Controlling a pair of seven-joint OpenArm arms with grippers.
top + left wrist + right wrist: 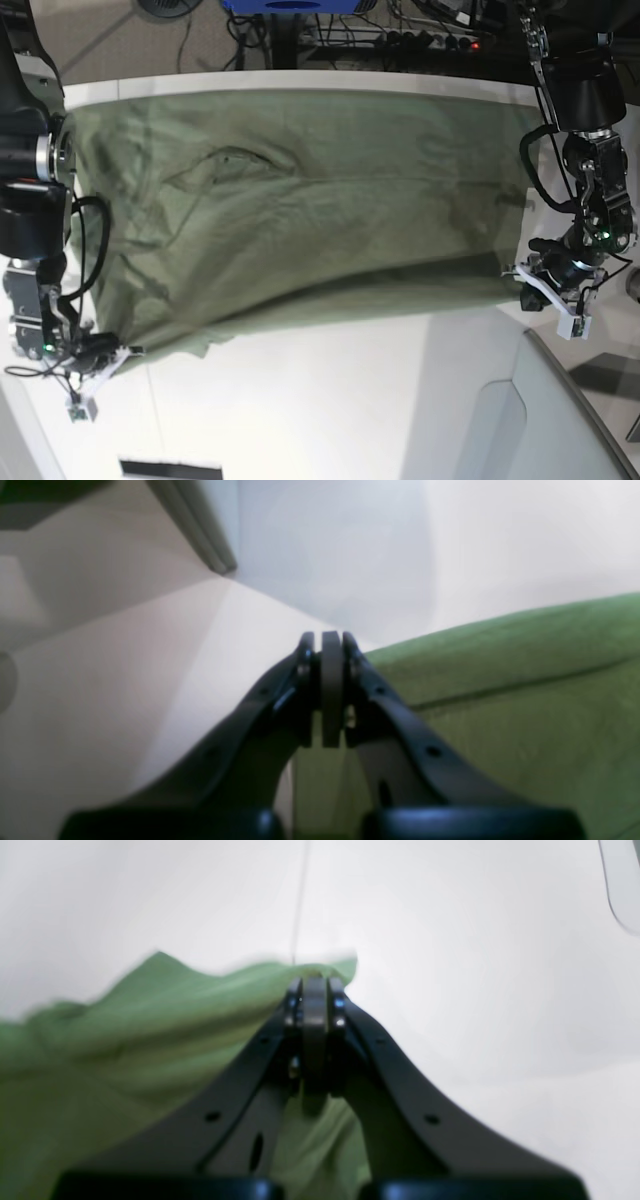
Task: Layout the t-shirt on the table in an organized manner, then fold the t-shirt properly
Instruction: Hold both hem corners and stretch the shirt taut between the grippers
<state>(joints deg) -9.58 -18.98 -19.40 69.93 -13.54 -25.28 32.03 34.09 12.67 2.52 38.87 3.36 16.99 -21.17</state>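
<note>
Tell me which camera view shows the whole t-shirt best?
The base view: the t-shirt lies spread wide across the table, most edges visible. The left wrist view shows only part of the green cloth beside its shut fingers; the right wrist view shows a bunched corner at its fingers.

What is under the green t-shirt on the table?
The white table lies under the t-shirt, showing bare along the near side. The tabletop beneath the spread cloth is covered, so anything lying there cannot be seen.

no readable text or labels
</note>
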